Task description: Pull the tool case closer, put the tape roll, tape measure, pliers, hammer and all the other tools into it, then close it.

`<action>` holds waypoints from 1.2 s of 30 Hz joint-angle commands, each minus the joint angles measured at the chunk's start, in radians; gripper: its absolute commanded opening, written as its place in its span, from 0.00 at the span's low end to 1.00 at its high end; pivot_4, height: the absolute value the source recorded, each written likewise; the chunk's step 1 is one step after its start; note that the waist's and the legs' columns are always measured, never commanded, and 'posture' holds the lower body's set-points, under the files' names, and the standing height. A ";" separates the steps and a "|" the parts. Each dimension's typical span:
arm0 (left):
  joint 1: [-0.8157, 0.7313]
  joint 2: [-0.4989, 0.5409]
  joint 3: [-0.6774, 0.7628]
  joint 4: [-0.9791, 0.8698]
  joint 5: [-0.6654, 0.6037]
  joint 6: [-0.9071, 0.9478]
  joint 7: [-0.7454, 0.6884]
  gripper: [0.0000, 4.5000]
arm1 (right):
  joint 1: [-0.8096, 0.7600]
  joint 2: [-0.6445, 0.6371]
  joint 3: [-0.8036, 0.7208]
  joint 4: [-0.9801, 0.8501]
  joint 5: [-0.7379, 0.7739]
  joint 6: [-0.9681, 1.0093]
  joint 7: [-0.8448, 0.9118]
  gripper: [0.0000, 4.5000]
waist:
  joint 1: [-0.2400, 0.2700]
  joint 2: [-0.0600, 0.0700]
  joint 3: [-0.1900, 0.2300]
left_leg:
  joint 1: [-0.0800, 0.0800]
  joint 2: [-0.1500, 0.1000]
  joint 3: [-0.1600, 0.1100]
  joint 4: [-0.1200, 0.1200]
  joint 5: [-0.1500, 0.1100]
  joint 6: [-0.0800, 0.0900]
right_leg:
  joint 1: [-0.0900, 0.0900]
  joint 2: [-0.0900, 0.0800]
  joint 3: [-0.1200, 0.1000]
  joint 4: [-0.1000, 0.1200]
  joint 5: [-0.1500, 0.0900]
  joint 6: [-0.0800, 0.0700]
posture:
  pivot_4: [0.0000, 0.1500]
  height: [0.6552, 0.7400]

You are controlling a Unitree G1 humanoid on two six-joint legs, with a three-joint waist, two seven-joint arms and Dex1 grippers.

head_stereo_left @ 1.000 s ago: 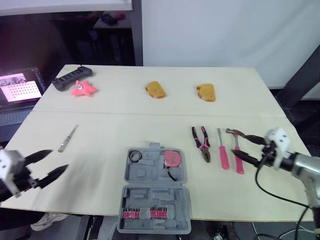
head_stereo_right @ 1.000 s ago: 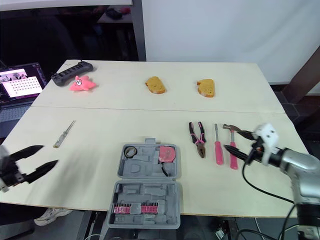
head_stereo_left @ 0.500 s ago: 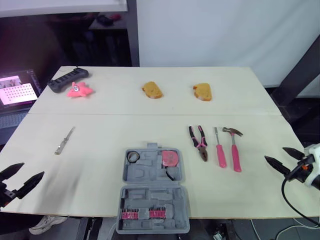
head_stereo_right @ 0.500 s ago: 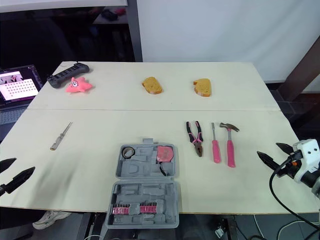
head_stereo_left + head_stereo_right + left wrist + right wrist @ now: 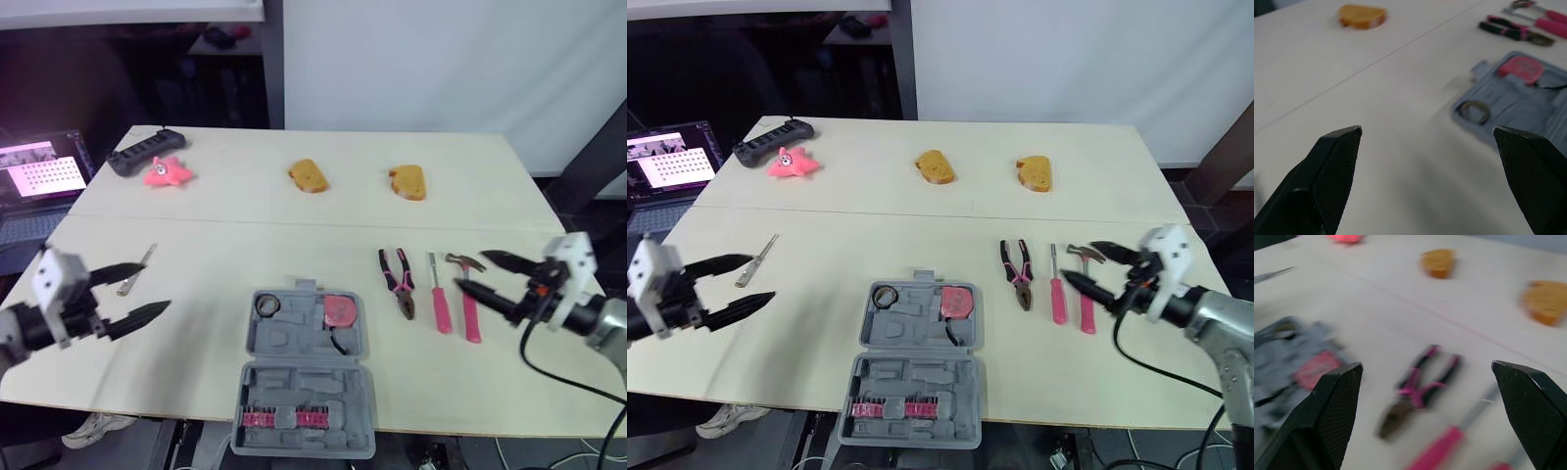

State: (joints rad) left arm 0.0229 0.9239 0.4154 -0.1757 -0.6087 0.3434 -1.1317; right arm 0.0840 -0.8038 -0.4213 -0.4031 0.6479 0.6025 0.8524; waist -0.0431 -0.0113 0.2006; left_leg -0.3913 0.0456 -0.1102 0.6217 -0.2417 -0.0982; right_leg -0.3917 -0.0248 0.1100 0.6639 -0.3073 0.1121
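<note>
The grey tool case [image 5: 294, 345] lies open and flat on the counter [image 5: 245, 235], near its front edge and about in the middle between the two arms. In its far half lie the tape roll [image 5: 265, 306] and the pink tape measure [image 5: 338, 310]; the near half holds a row of bits. To the right of the case the pliers [image 5: 397, 282], a pink screwdriver [image 5: 440, 299] and the hammer [image 5: 472, 311] lie side by side on the counter. The right gripper [image 5: 473, 271] hangs over the hammer's head with its fingers wide apart and nothing between them. The left gripper [image 5: 153, 287] is left of the case, also spread apart and empty, close to a small metal tool [image 5: 767, 247]. At the far side are two slices of bread, a pink star toy [image 5: 167, 172] and a black power strip [image 5: 145, 152].
</note>
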 commanded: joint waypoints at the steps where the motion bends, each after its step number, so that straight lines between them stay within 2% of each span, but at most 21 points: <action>1: -0.075 0.035 -0.084 -0.080 -0.039 0.076 -0.029 1.00 | 0.047 0.027 -0.019 -0.163 0.052 0.085 -0.106 0.99 | -0.001 0.000 0.000 | 0.000 0.000 0.000 0.000 0.000 0.000 | 0.000 0.000 0.000 0.000 0.000 0.000 | 1.00 1.00; 5: -0.171 0.042 -0.166 -0.105 -0.050 0.115 -0.073 1.00 | 0.093 0.071 -0.002 -0.293 0.055 0.150 -0.234 0.99 | -0.005 0.000 0.000 | 0.000 0.000 0.000 0.000 0.000 0.000 | -0.001 0.000 0.000 0.000 0.000 0.000 | 1.00 1.00; 9: -0.210 0.059 -0.222 -0.140 -0.058 0.142 -0.124 1.00 | 0.045 0.131 0.086 -0.296 0.024 0.210 -0.369 0.99 | -0.007 -0.001 0.000 | 0.000 0.000 0.000 0.000 0.000 0.000 | -0.001 0.001 0.000 0.000 0.000 -0.001 | 1.00 1.00; 12: -0.224 0.085 -0.266 -0.196 -0.058 0.149 -0.176 1.00 | -0.013 0.188 0.197 -0.244 -0.065 0.237 -0.483 0.99 | -0.007 -0.001 0.000 | 0.000 0.000 0.000 -0.001 0.000 0.000 | -0.002 0.001 0.000 0.000 0.000 -0.001 | 1.00 1.00; 19: -0.293 0.072 -0.279 -0.252 -0.060 0.176 -0.133 1.00 | -0.092 0.291 0.360 -0.077 -0.249 0.184 -0.609 0.99 | -0.002 -0.001 0.001 | -0.002 0.000 0.000 0.000 0.000 0.000 | -0.003 0.000 0.000 0.000 0.000 -0.001 | 1.00 1.00; 25: -0.275 0.075 -0.239 -0.288 -0.060 0.187 -0.077 1.00 | -0.123 0.408 0.391 0.129 -0.348 0.075 -0.663 0.99 | -0.006 -0.001 0.001 | -0.001 0.001 0.000 -0.003 0.000 0.000 | -0.005 0.001 0.000 0.001 0.000 0.000 | 1.00 1.00; 32: -0.261 0.066 -0.223 -0.309 -0.070 0.191 -0.033 1.00 | -0.145 0.470 0.395 0.253 -0.381 -0.012 -0.646 0.99 | -0.007 -0.002 0.000 | -0.001 0.001 0.000 -0.002 0.000 0.000 | -0.004 0.001 0.000 0.001 0.001 0.001 | 1.00 1.00; 35: -0.240 0.056 -0.219 -0.326 -0.072 0.192 -0.012 1.00 | -0.143 0.489 0.404 0.260 -0.398 -0.027 -0.648 0.82 | -0.013 -0.002 0.000 | -0.001 0.001 0.000 -0.003 0.000 0.000 | -0.004 0.001 0.000 0.001 0.002 0.002 | 1.00 1.00; 36: -0.236 0.055 -0.217 -0.329 -0.072 0.193 -0.008 1.00 | -0.140 0.493 0.404 0.258 -0.402 -0.029 -0.648 0.71 | -0.016 -0.002 0.000 | -0.001 0.001 0.000 -0.003 0.000 0.000 | -0.004 0.001 0.000 0.001 0.002 0.002 | 1.00 1.00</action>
State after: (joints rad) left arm -0.2125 0.9770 0.1706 -0.4789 -0.6658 0.5400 -1.1501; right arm -0.0629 -0.3270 -0.0257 -0.1490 0.2498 0.5789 0.2007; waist -0.0593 -0.0131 0.2007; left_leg -0.3919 0.0468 -0.1099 0.6188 -0.2417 -0.0982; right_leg -0.3956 -0.0234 0.1103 0.6651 -0.3057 0.1141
